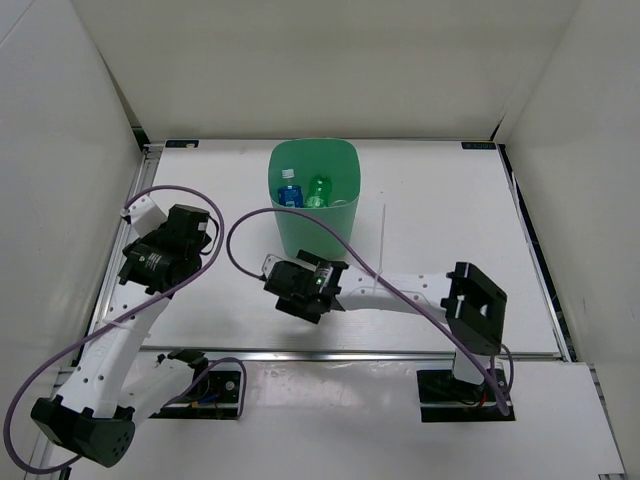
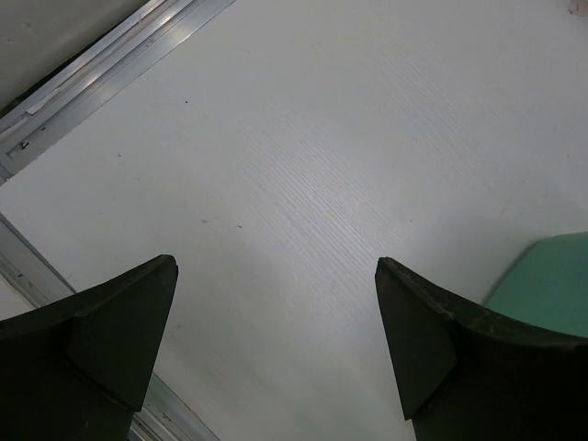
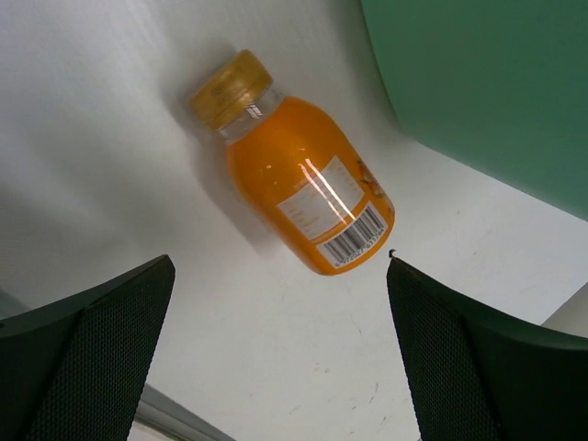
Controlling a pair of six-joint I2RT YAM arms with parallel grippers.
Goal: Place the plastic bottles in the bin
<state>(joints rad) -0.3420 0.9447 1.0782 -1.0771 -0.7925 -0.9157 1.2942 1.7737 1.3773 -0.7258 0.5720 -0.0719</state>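
Observation:
The mint-green bin (image 1: 312, 228) stands at the table's middle back. Inside it I see a green bottle (image 1: 319, 189) and a clear blue-labelled bottle (image 1: 290, 191). The squat orange bottle (image 3: 299, 197) lies on its side on the table, cap pointing away, just in front of the bin's wall (image 3: 487, 83). My right gripper (image 3: 280, 266) is open and empty, its jaws spread just short of the bottle's base; in the top view (image 1: 292, 288) it hides the bottle. My left gripper (image 2: 276, 266) is open and empty over bare table, left of the bin (image 2: 551, 285). The other bottles are in the bin.
Aluminium rails (image 2: 83, 64) run along the table's left edge and front edge (image 1: 350, 352). White walls enclose the table on three sides. Purple cables (image 1: 250, 225) loop over both arms.

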